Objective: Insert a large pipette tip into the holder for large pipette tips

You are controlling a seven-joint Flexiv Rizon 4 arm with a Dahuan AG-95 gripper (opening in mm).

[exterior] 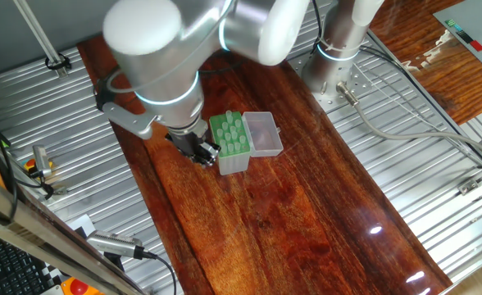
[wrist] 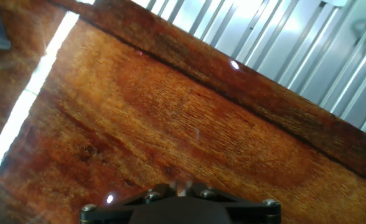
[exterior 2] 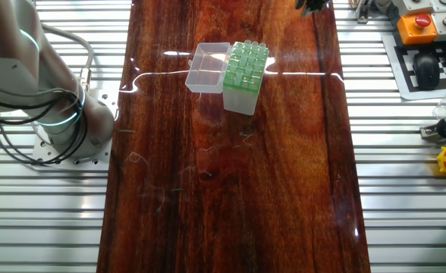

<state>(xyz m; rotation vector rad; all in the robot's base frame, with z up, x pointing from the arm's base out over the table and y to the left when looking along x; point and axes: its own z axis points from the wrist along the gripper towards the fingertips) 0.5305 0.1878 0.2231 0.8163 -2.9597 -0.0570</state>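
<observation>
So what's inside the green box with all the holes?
The holder has pale tips standing in its green top, their rounded ends showing. What lies lower inside is hidden by the top. Its clear lid lies open, empty.

The glossy reddish-brown wooden desk (exterior 2: 230,197) was flanked by ribbed silver aluminium panels (exterior 2: 413,189). Overhead light glared on the wood. A black keyboard (exterior: 3,262) sat alongside.

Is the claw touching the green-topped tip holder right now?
No. In one fixed view the claw looks right beside the holder with no clear gap, but the hand view shows bare wood under the claw.
</observation>
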